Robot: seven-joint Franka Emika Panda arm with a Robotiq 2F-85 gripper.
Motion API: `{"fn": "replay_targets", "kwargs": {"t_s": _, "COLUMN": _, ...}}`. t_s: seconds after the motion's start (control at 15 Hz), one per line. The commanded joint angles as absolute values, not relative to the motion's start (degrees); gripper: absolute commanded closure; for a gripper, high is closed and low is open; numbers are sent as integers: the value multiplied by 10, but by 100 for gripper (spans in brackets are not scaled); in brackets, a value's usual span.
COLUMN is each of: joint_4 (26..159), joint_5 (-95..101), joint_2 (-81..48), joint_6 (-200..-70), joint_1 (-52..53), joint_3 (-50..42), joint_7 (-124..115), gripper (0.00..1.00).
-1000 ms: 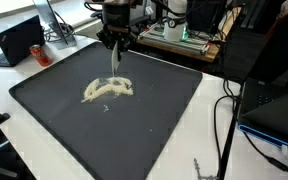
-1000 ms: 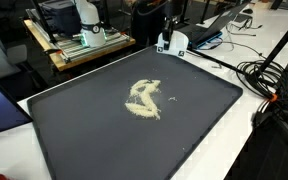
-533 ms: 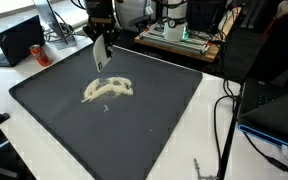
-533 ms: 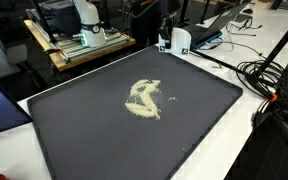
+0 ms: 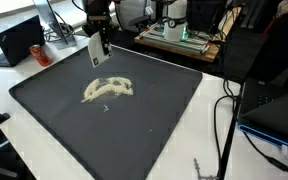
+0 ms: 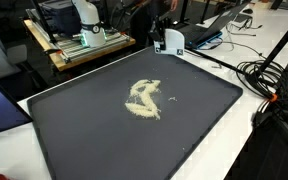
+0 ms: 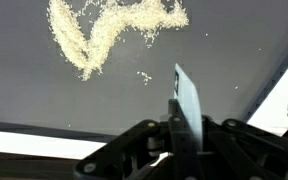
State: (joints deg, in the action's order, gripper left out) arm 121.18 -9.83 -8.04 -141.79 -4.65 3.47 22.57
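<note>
Fingers (image 7: 212, 132) tight on pale flat card (image 7: 187, 98), near scattered grains (image 7: 104, 30) on black mat (image 7: 24, 100).

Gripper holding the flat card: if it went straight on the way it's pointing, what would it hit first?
Probably the bare black mat: the gripper points down with the card leading, its edge short of the grain pile. Depth is unclear.
</note>
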Motion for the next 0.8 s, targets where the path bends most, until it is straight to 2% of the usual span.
{"fn": "replay_targets", "kwargs": {"t_s": 0.0, "joint_4": 1255, "joint_5": -96, "joint_2": -24, "joint_6": -1394, "joint_1": -46, "joint_3": 22, "joint_7": 249, "gripper": 99}}
{"fn": "replay_targets", "kwargs": {"t_s": 0.73, "joint_4": 1239, "joint_5": -33, "joint_2": 10, "joint_6": -1284, "joint_1": -40, "joint_3": -8, "joint_7": 239, "gripper": 99}}
